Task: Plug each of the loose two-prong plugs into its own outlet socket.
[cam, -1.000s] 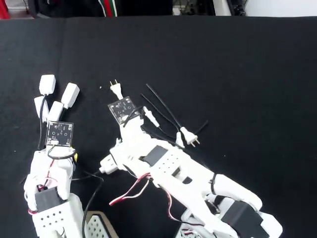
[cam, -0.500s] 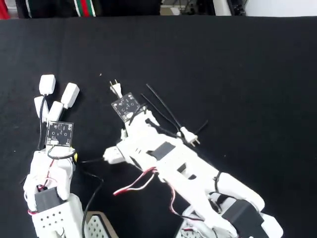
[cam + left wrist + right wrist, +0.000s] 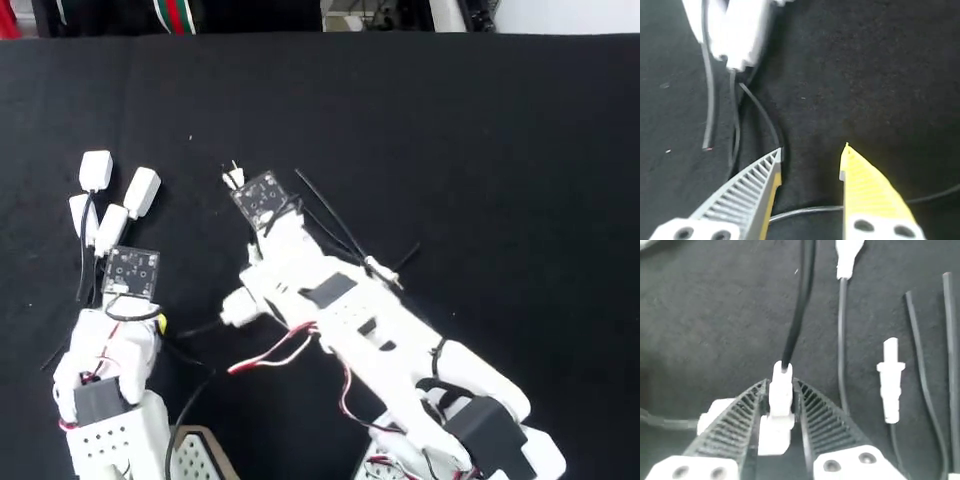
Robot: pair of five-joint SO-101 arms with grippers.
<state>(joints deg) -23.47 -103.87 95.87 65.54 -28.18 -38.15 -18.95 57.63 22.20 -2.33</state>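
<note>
Between the ribbed fingers of my right gripper [image 3: 781, 385] sits a white two-prong plug [image 3: 780, 399], its black cord running away over the black table; the gripper is shut on it. Two other white plugs [image 3: 890, 380] [image 3: 847, 255] lie farther out on their cords. In the high view a plug [image 3: 233, 177] with bare prongs shows just beyond the right arm's wrist [image 3: 262, 197], and another plug [image 3: 378, 268] peeks out beside that arm. My left gripper [image 3: 812, 148] is open over black cables, short of a white outlet socket [image 3: 740, 30]. Several white sockets [image 3: 110, 195] cluster at the left.
Loose black cords [image 3: 325, 215] cross the table beside the right arm. Thin cables [image 3: 735, 125] trail from the sockets under my left gripper. The table's far edge [image 3: 400, 35] borders clutter in the room behind.
The right arm has pushed forward and a little right, its wrist now beside the pronged plug. The left arm has shifted slightly to the right.
</note>
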